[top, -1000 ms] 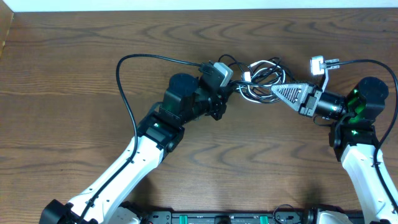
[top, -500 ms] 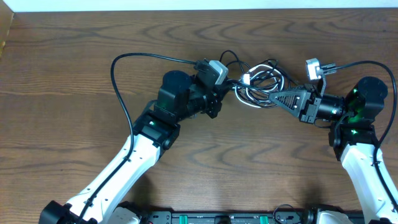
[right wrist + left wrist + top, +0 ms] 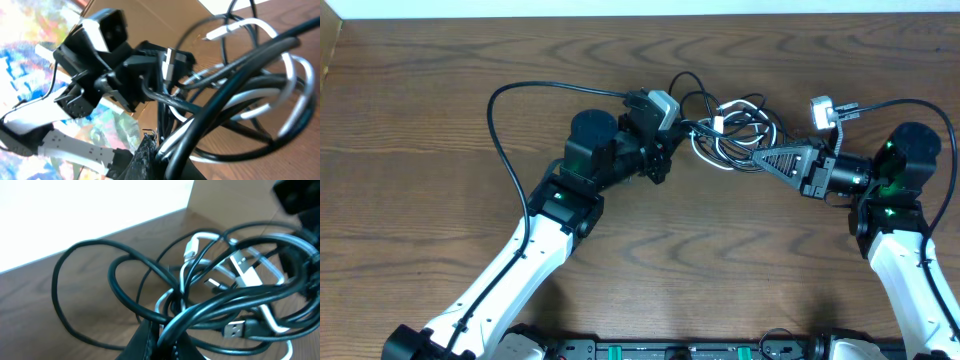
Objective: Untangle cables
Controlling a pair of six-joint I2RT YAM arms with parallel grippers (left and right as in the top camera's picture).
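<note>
Overhead: this is the pulling-apart step. My left hand [image 3: 678, 135] and right hand [image 3: 763, 155] angle in from either side of the cables [image 3: 732, 128], which are knotted in the air between them.
Left wrist: my fingers are pinching a black strand.
Right wrist: I'm clamped on black there too.
Next, I judge, the hands need to draw apart gently.

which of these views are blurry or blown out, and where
Overhead: sharp, evenly lit, table grain crisp, only a white strip at the top edge blown out. Left wrist: upper left washed out to white, black cable soft with blur. Right wrist: nearest strands smeared, left background an overexposed colourful wash.
</note>
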